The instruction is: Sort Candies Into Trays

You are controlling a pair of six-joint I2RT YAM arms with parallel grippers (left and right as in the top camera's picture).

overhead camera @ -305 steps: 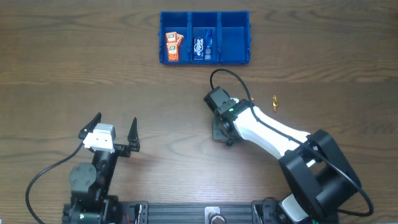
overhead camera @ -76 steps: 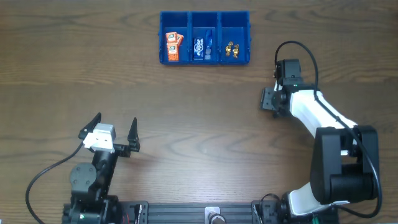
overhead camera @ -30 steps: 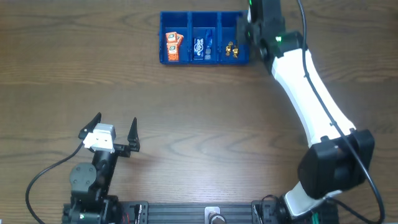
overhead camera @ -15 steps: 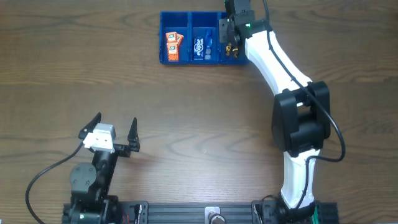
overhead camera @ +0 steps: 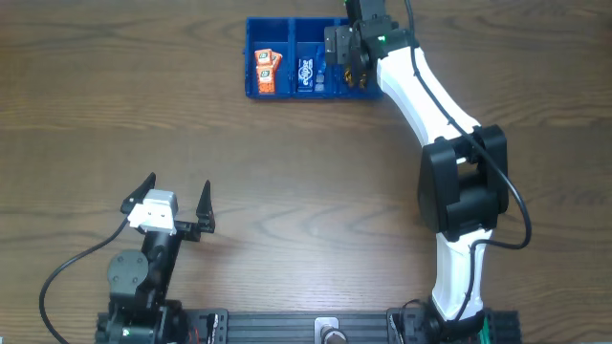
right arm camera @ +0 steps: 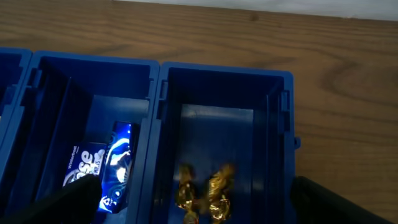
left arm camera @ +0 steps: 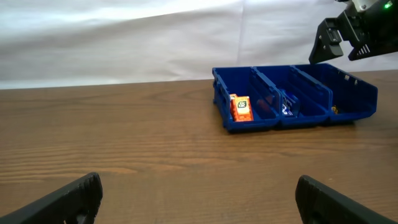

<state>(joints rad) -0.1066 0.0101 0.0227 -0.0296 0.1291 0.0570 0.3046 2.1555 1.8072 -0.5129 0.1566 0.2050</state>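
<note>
Wooden table (overhead camera: pixel 287 143) carrying blue tray (overhead camera: pixel 251 57) near far edge. Right gripper (right arm camera: pixel 196 205) spread wide, empty, above tray's right-end compartment. Left gripper (overhead camera: pixel 178 182) spread, near front-left corner. Orange packets (overhead camera: pixel 265 72) left compartment, blue packet (right arm camera: pixel 102 162) middle, gold candies (right arm camera: pixel 202 190) right.

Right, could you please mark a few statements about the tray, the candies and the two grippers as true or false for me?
1. The blue tray has three compartments side by side. True.
2. The gold-wrapped candies lie in the middle compartment. False: they lie in the end compartment at the top view's right. The middle one holds a blue packet.
3. The right gripper is open above the tray, over the compartment with the gold-wrapped candies. True.
4. The left gripper is shut on an orange candy. False: it is open and holds nothing, far from the tray. The orange candies lie in the tray's other end compartment.
</note>
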